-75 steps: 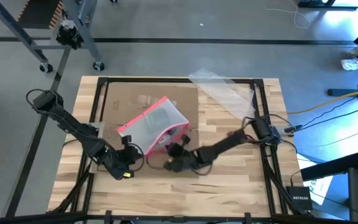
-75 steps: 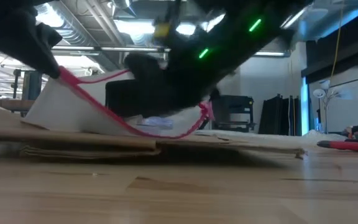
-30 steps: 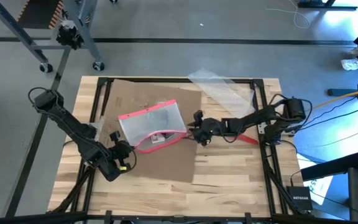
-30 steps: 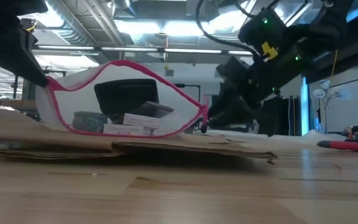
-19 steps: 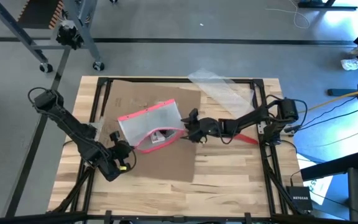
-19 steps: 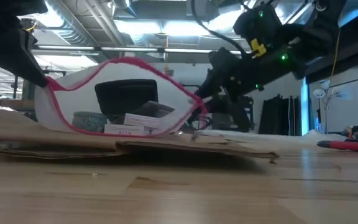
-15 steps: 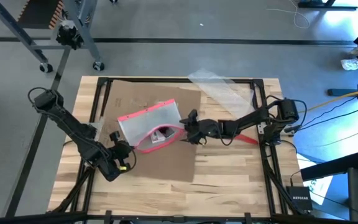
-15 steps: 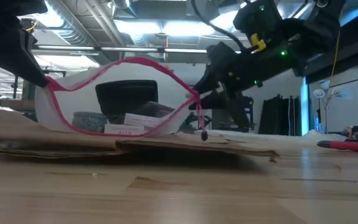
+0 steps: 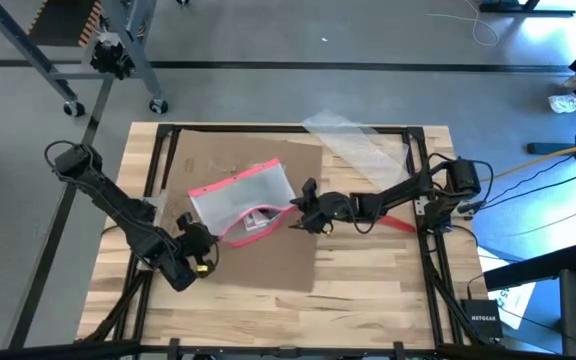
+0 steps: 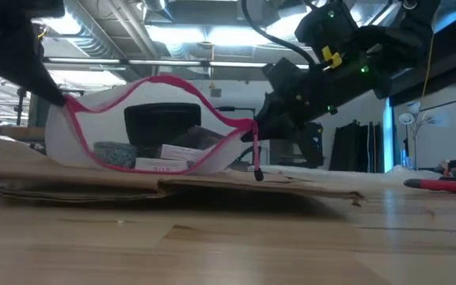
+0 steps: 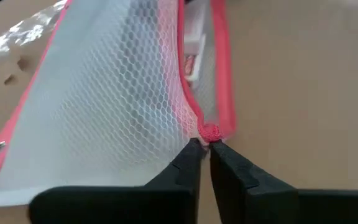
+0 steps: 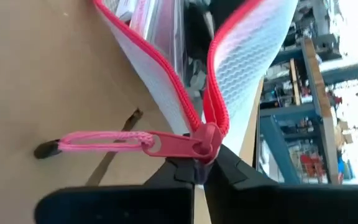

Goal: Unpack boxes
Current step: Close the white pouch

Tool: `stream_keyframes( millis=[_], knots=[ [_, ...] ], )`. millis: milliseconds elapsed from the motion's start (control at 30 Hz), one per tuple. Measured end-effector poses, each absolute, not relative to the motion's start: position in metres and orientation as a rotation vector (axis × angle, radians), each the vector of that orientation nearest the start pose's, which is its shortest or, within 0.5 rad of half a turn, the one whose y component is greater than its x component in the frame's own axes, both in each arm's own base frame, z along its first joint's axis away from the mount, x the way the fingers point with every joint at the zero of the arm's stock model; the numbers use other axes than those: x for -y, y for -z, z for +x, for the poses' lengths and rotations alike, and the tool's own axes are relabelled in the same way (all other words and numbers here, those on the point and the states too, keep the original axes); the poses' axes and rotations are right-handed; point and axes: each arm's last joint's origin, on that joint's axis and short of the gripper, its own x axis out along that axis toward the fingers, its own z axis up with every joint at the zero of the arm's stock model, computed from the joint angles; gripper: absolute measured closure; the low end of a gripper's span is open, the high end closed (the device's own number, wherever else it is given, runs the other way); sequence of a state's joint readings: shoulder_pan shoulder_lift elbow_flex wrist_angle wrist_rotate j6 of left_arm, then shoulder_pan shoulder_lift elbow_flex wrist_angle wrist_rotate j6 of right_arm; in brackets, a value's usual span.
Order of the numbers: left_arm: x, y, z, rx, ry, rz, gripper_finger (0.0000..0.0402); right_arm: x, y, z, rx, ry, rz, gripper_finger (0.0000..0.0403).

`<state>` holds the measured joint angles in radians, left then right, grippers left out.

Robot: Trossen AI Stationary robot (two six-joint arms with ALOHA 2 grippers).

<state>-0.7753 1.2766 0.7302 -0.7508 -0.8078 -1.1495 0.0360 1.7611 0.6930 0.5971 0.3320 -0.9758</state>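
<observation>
- Two of my grippers pinch one clear mesh pouch with a pink-red zip edge [image 9: 240,202], one at each end.
- My left gripper [image 11: 202,149] has its fingers closed on the pouch's corner seam.
- My right gripper [image 12: 199,167] is clamped tight on the zip end, just by the pink slider with its cord pull [image 12: 129,142].
- The flattened plain brown corrugated cardboard box [image 9: 278,258] lies on the wooden table [image 9: 378,280], under the pouch.
- The pouch mouth gapes; small items show inside.
</observation>
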Motion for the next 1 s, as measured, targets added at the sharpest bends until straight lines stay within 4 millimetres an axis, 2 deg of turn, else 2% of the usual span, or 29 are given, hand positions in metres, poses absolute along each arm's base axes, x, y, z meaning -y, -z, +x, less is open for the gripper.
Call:
stream_keyframes(
  millis=[100, 267, 400, 500, 600, 733, 1000],
  knots=[
    [0.135, -0.213, 0.169, -0.697, -0.473, -0.139, 0.0351, -0.006, -0.134, 0.325, -0.594, 0.094, -1.009, 0.0386],
    [0.141, -0.253, 0.179, -0.661, -0.434, -0.115, 0.0313, -0.016, -0.138, 0.323, -0.588, 0.142, -0.960, 0.0398],
    [0.147, -0.278, 0.189, -0.577, -0.392, -0.136, 0.0305, -0.021, -0.141, 0.325, -0.613, 0.202, -0.899, 0.0397],
    [0.150, -0.283, 0.201, -0.471, -0.376, -0.165, 0.0307, -0.023, -0.144, 0.329, -0.656, 0.204, -0.860, 0.0399],
    [0.150, -0.277, 0.218, -0.407, -0.374, -0.184, 0.0307, -0.023, -0.149, 0.334, -0.684, 0.222, -0.800, 0.0400],
    [0.150, -0.259, 0.243, -0.402, -0.389, -0.182, 0.0307, -0.025, -0.156, 0.340, -0.733, 0.209, -0.791, 0.0400],
    [0.142, -0.204, 0.298, -0.403, -0.499, -0.202, 0.0307, -0.031, -0.163, 0.344, -0.781, 0.180, -0.766, 0.0401]
  ],
)
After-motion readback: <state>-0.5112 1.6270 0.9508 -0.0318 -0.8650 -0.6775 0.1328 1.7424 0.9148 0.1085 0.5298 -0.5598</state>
